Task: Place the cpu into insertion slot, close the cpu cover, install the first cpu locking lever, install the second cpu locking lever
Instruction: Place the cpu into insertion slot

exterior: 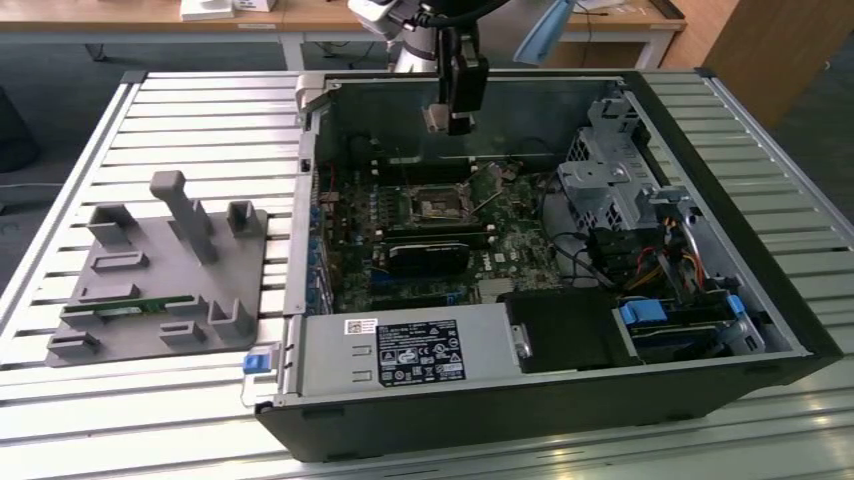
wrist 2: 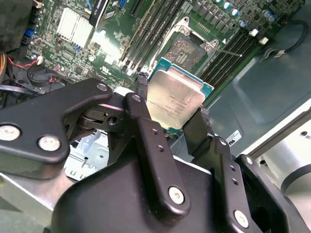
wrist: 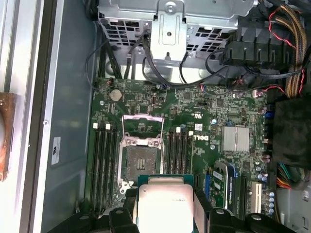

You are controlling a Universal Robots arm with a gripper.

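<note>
My gripper (exterior: 449,120) hangs above the open computer case (exterior: 747,270), shut on the cpu (exterior: 437,118), a flat square chip with a dull silver top. In both wrist views the black fingers (wrist 2: 142,104) clamp the cpu (wrist 2: 175,99) (wrist: 165,204) by two opposite edges. Below it on the green motherboard lies the insertion slot (wrist: 140,158) (wrist 2: 187,49) (exterior: 437,203), a square black socket that holds nothing. The cpu cover (wrist: 140,121), a thin silver frame, is swung up and open at one side of the slot. The cpu is well above the slot and apart from it.
Long black memory slots (wrist: 177,150) flank the socket on both sides. A black card (exterior: 427,255), a metal drive cage (exterior: 607,190), loose cables (wrist: 286,58) and the power supply (exterior: 400,355) crowd the case. A grey fixture (exterior: 160,270) stands on the slatted table at the exterior view's left.
</note>
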